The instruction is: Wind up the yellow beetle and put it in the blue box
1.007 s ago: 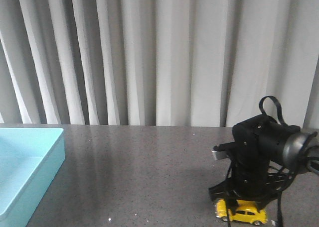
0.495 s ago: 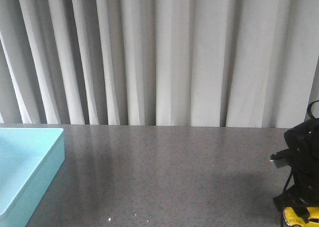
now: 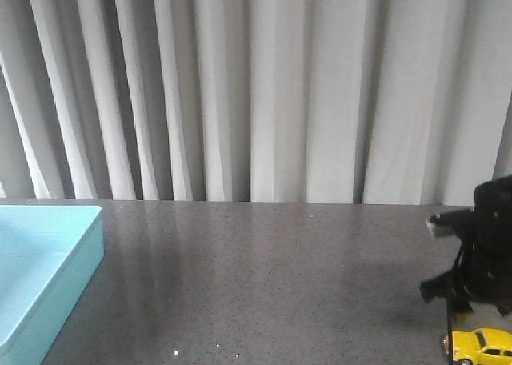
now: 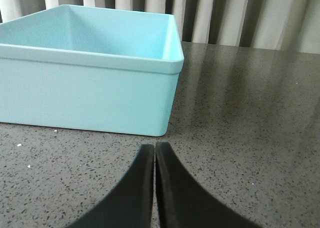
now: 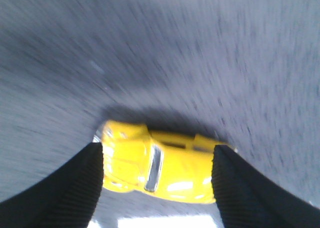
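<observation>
Broadly, we see a dark speckled table (image 3: 264,285) running across the front view before pale pleated curtains (image 3: 256,85). At its far left edge sits the blue box (image 3: 40,261), a big shallow turquoise tray, with nothing visible inside it. Our left gripper (image 4: 154,153) is held above the table just beside that box, its two black fingers pressed together on nothing. Our right gripper (image 5: 157,173) is at the far right of the table; its ribbed fingers (image 5: 65,188) stand spread above the yellow beetle (image 3: 482,346), clear of it. The small toy car sits on the table at the bottom right, well apart from the box. We judge the storing not yet done; whether winding is complete we cannot tell.
</observation>
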Motion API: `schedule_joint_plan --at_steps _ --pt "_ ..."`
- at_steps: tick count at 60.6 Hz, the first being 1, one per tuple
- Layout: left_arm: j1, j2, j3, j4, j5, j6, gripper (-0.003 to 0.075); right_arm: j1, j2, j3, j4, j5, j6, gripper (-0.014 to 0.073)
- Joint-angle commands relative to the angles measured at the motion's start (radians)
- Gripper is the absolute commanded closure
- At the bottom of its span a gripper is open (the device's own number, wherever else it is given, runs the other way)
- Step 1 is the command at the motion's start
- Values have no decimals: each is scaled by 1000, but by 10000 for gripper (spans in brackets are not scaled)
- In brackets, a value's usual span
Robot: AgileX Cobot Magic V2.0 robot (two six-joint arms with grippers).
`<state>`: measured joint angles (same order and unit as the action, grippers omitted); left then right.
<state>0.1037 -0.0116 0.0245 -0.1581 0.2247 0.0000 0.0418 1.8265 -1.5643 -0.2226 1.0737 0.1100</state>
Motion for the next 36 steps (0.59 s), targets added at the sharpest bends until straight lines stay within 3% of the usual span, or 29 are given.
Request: schedule_joint_plan --at_steps 1,11,19,31,36 --pt "-8 -15 -13 -4 -70 -8 726 -5 -143 -111 124 -77 -77 128" --pt "-8 -15 -13 -4 -70 -8 726 -5 -317 -150 321 -165 -230 175" --pt "-8 -15 -13 -4 -70 -8 726 -5 -488 -93 453 -203 -365 309" --pt "-8 -15 -13 -4 -70 -8 726 -5 -808 202 551 -333 -447 589" --pt "-8 -15 -13 -4 -70 -8 726 -5 -948 374 552 -383 -439 603"
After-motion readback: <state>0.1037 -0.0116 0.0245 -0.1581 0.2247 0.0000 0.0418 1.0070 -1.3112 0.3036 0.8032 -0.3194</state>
